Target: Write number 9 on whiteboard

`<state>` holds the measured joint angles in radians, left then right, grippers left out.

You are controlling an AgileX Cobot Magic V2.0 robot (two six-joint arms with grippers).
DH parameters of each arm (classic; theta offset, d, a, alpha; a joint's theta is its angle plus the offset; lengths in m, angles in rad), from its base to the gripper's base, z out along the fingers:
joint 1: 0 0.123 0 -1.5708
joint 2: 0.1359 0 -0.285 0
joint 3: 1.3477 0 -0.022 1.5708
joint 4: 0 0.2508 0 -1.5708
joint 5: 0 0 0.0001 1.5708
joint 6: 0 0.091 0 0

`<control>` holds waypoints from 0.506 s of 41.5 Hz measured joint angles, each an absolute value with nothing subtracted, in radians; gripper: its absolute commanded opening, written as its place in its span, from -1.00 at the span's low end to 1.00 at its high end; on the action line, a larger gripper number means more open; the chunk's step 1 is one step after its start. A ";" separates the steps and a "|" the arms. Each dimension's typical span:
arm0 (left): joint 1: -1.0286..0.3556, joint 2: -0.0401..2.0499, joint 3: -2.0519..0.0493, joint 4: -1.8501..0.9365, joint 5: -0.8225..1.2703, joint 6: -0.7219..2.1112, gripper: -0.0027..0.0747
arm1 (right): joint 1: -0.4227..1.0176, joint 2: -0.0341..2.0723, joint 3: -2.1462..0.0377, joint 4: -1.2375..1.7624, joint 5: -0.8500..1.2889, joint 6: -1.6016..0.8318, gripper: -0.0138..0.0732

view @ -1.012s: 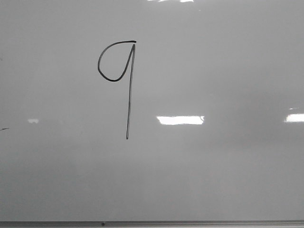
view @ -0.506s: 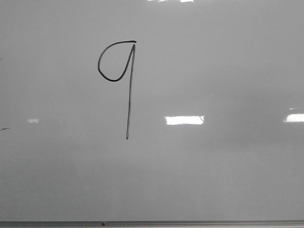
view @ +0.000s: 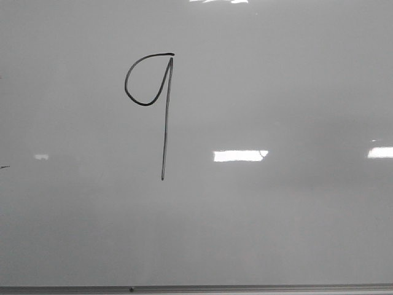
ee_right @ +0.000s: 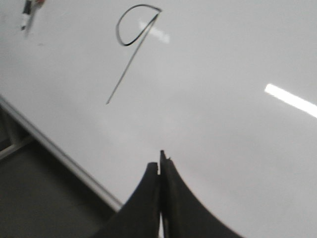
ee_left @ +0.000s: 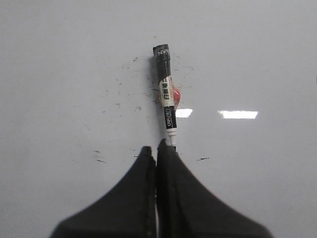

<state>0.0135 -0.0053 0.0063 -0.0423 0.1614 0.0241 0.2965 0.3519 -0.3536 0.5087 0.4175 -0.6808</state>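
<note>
The number 9 is drawn in thin black line on the whiteboard, left of centre; it also shows in the right wrist view. No gripper shows in the front view. My left gripper is shut over the board. A white and black marker lies just beyond its fingertips, its near end hidden behind one finger, not between the jaws. The marker also shows at the right wrist view's corner. My right gripper is shut and empty above the board.
The board's thin metal rim runs along its lower edge, and it also shows close to my right gripper. A dark area lies past the rim. Small black ink specks dot the board around the marker. Bright light reflections sit on the board.
The 9 sits a few pixels further left in the front view, and the middle light reflection has become narrower. No gripper came into that view.
</note>
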 measured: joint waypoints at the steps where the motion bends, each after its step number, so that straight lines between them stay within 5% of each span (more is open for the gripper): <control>1: 0.013 -0.005 0.006 -0.042 0.161 0.024 -0.98 | 0.296 0.335 -0.335 0.487 0.381 -0.645 -0.84; 11: 0.013 -0.005 0.006 -0.042 0.161 0.024 -0.98 | 0.229 0.181 -0.139 0.139 0.126 -0.210 -0.84; 21: 0.013 -0.005 0.006 -0.042 0.161 0.024 -0.98 | 0.088 0.068 -0.024 0.062 0.090 -0.096 -0.84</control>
